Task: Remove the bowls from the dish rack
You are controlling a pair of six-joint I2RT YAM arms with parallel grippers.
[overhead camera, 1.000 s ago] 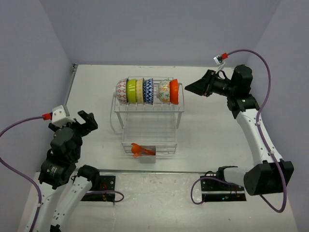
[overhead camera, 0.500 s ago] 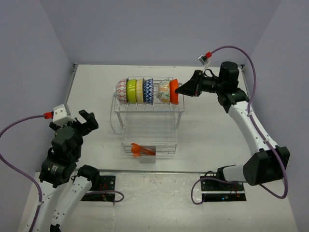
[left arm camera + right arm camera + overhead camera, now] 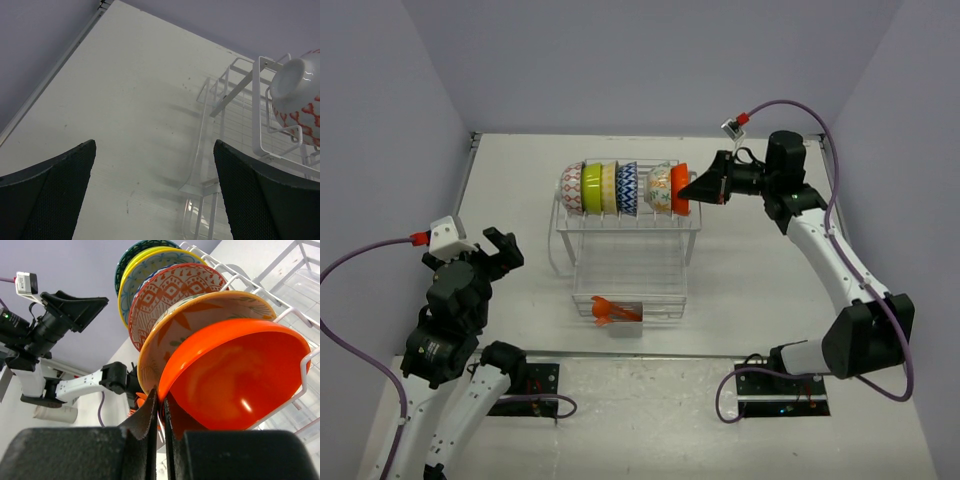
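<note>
Right gripper (image 3: 160,412) pinches the rim of the orange bowl (image 3: 235,375), which stands on edge at the right end of the row on the dish rack (image 3: 625,262), nearest that arm; left gripper (image 3: 493,250) gapes, well apart.

The overhead camera gives me bright, even, diffuse light: the table (image 3: 740,270) reads near white, and the dish rack (image 3: 625,262) throws only a faint shadow. On the left wrist feed, soft grey rack shadows spread toward 9 o'clock, and the left fingers (image 3: 45,200) at 7 and 5 o'clock are dark and slightly blurred. On the right wrist feed a small glare spot sits on the orange bowl (image 3: 235,375) near 4 o'clock; the background looks a little soft, I think.
</note>
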